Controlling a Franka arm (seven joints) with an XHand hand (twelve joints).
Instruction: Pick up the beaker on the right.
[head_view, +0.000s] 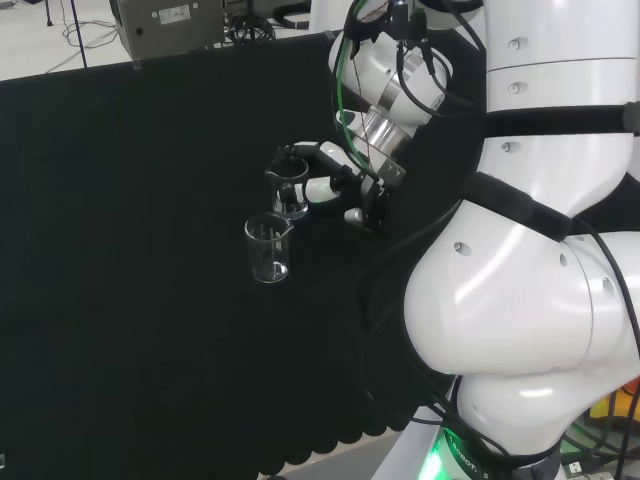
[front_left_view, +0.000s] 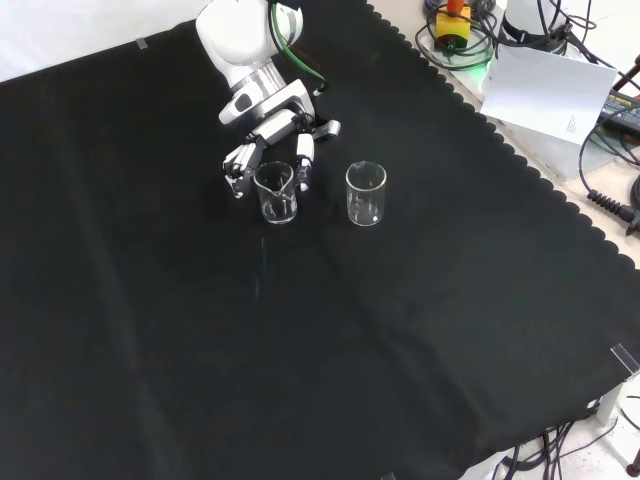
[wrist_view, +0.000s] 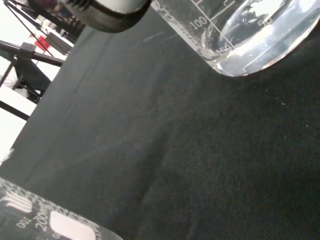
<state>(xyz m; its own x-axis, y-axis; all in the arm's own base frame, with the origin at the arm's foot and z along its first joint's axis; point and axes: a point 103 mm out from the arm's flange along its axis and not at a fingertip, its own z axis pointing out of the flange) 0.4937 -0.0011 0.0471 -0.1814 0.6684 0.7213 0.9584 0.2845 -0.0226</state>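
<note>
Two clear glass beakers stand on the black cloth. In the head view the right beaker (head_view: 291, 192) is inside the hand (head_view: 335, 182): dark fingers curl round its far side and the white thumb lies against its near side. In the front view this beaker (front_left_view: 276, 194) sits between the fingers (front_left_view: 237, 168) and the thumb, just below the hand (front_left_view: 272, 135). Its base (wrist_view: 250, 45) rests on the cloth in the wrist view. The other beaker (head_view: 268, 248) (front_left_view: 366, 193) stands free, a short way from the hand, and its side (wrist_view: 45, 220) also appears in the wrist view.
The arm's big white links (head_view: 520, 270) fill the right of the head view. The cloth's scalloped edge (front_left_view: 520, 160) runs along the right of the front view, with cables and a white sheet (front_left_view: 545, 90) beyond it. Open cloth lies in front of both beakers.
</note>
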